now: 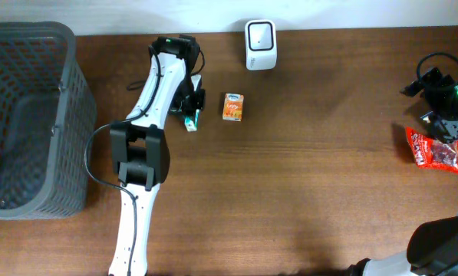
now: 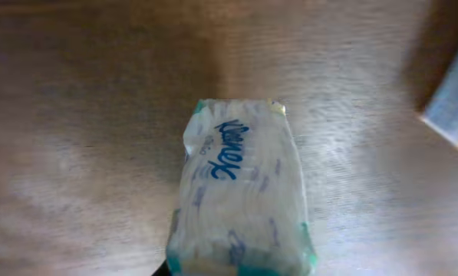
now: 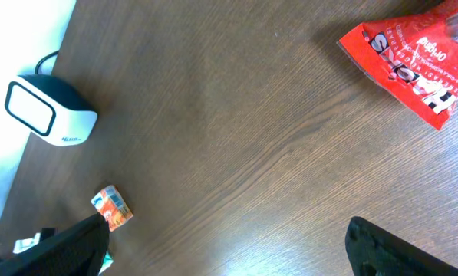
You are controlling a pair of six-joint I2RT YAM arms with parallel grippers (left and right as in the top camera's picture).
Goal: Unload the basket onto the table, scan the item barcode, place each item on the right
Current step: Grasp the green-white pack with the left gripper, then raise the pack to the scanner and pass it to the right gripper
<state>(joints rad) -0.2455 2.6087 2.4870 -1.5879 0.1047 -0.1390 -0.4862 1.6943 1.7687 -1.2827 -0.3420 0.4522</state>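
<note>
Table (image 1: 328, 192): brown wood with visible grain, filling nearly the whole overhead view; bare across the middle and lower right
Wall (image 1: 351, 11): pale strip along the top edge of the overhead view
Basket (image 1: 75, 115): grey mesh, at the left edge of the frame
Scanner (image 1: 259, 44): white, top centre, at the table's far edge
Tissue pack (image 1: 190, 123): held in the left gripper, left of centre, well below and left of the scanner; fills the lower middle of the left wrist view, blue lettering up
Carton (image 1: 233, 106): small, orange, just right of the tissue pack, apart from it
Bag (image 1: 434, 149): red, at the right edge
Left gripper (image 1: 191, 113): over the tissue pack's upper end; fingers clenched on the pack
Right gripper (image 3: 227, 230): near the bag; fingers spread wide, nothing between them
</note>
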